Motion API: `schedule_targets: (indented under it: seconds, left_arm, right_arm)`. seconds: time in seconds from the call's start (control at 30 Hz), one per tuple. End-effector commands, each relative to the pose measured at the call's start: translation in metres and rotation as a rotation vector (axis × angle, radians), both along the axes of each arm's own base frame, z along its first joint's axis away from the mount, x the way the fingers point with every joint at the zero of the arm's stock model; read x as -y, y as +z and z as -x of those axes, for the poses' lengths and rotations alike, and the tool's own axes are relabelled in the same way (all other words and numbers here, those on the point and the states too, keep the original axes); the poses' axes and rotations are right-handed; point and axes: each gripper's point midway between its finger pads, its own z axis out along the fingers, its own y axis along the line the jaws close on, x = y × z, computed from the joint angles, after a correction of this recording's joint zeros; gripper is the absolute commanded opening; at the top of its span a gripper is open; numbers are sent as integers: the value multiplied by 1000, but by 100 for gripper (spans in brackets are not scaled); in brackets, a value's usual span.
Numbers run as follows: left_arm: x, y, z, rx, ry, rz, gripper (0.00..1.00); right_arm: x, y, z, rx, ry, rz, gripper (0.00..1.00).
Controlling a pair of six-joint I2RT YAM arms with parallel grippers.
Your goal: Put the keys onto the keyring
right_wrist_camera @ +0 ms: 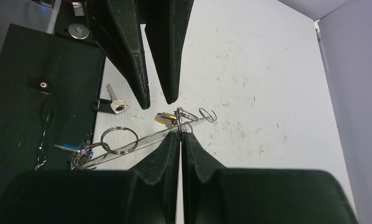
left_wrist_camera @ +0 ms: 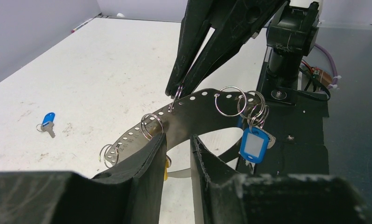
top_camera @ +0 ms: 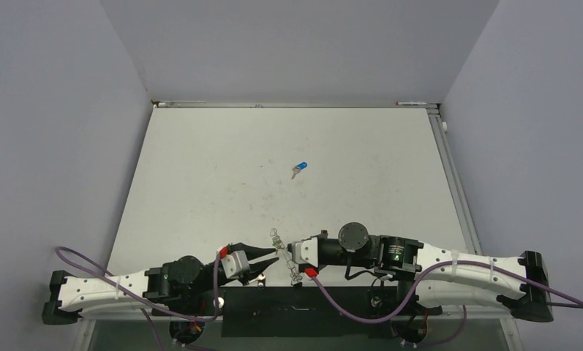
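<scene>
Right claw clamped on a small ring threaded through the holed metal strip; left claw apart just beside it; blue key well beyond.

— What did the arms look like?
— Out to either side of the black base plate, the left arm and the right arm wore white shells, with black joints closer to the plate's middle.
— Cables?
— A purple cable looped off the left shell, and a second purple cable curved just above the plate, ending in a red plug.
— Any markings?
— A green light glowed on a black joint above the plate, beside a round black motor cap.
— And the hands?
— The left hand and the right hand had matte black, wedge-shaped fingers, scuffed with fine grey scratches.
</scene>
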Motion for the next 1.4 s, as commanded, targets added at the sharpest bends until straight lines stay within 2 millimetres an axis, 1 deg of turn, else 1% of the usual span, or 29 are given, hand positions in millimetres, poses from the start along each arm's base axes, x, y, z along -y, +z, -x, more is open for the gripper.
schedule_targets:
  seconds: [0.0,0.27,0.5,0.93,0.97,1.0,1.17,1.37]
  left_arm:
    - [3,26,3,47,-22,108,21]
    - [7,28,5,93,-36,112,16]
    - [12,24,3,100,-33,90,16]
    - [12,25,0,123,-17,92,16]
    - [13,24,0,122,-17,90,17]
    - [13,24,0,122,-18,89,17]
    - [16,21,1,122,-24,78,18]
    - [17,23,2,126,-29,90,18]
  right_arm:
    - [-7,34,2,16,17,-129,5]
    - [-9,33,4,4,32,-131,5]
    - [-10,30,7,-4,48,-127,5]
    - [-12,26,11,-17,67,-117,5]
    - [-14,31,11,-10,70,-140,5]
    - [-14,32,10,-10,70,-145,5]
    - [-16,31,11,-13,73,-144,5]
    - [-16,27,11,-19,73,-138,5]
